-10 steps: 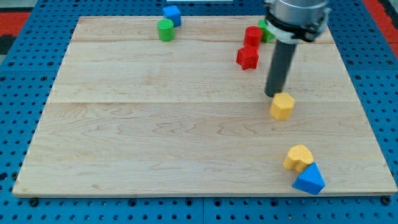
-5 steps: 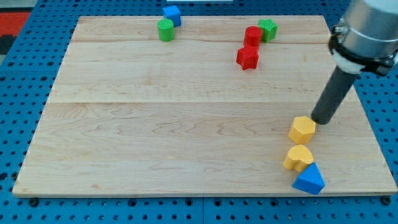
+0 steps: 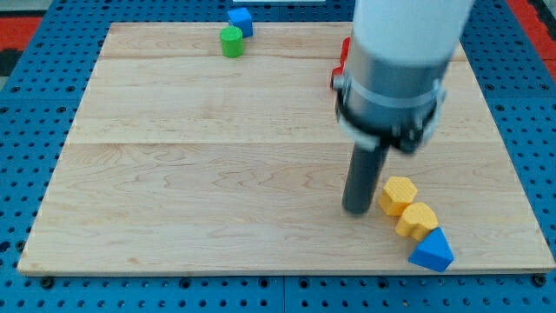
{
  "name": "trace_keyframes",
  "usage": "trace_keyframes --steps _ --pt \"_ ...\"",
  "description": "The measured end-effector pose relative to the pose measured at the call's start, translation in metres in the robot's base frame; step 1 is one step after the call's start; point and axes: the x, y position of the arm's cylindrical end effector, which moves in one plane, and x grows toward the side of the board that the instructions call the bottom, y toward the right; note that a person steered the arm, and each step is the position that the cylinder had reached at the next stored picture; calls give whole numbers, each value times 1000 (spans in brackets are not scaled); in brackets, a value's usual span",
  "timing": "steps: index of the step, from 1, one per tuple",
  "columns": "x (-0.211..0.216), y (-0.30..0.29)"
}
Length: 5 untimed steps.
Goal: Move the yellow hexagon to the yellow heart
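Change: within the last second the yellow hexagon [image 3: 398, 195] has travelled from mid-board on the view's right down to the yellow heart [image 3: 418, 220]; the two now touch, the hexagon at the heart's upper left.
My tip: my tip [image 3: 356, 209] has swung from the hexagon's upper right round to its left side and now stands just beside it, at the view's left.
Gripper: none on this arm, only the rod, so there is nothing to open, close or hold.
Task meaning: judged from the contact, the move looks essentially finished; any further push risks shoving the pair.
Neighbours: blue triangle [image 3: 432, 252] touches the heart's lower right.
Edges: the surface [image 3: 208, 200] ends close below the triangle, and its right edge is near.
Open room: the wide middle and left; green cylinder [image 3: 231, 41] and blue block [image 3: 241, 20] sit close together at the top.
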Motion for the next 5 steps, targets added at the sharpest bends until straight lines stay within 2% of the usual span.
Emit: trace_keyframes --steps 1,2,3,4,5 --pt "8 0" --pt "-19 6" --pt "-28 48" --pt "-48 52" --pt "-68 12"
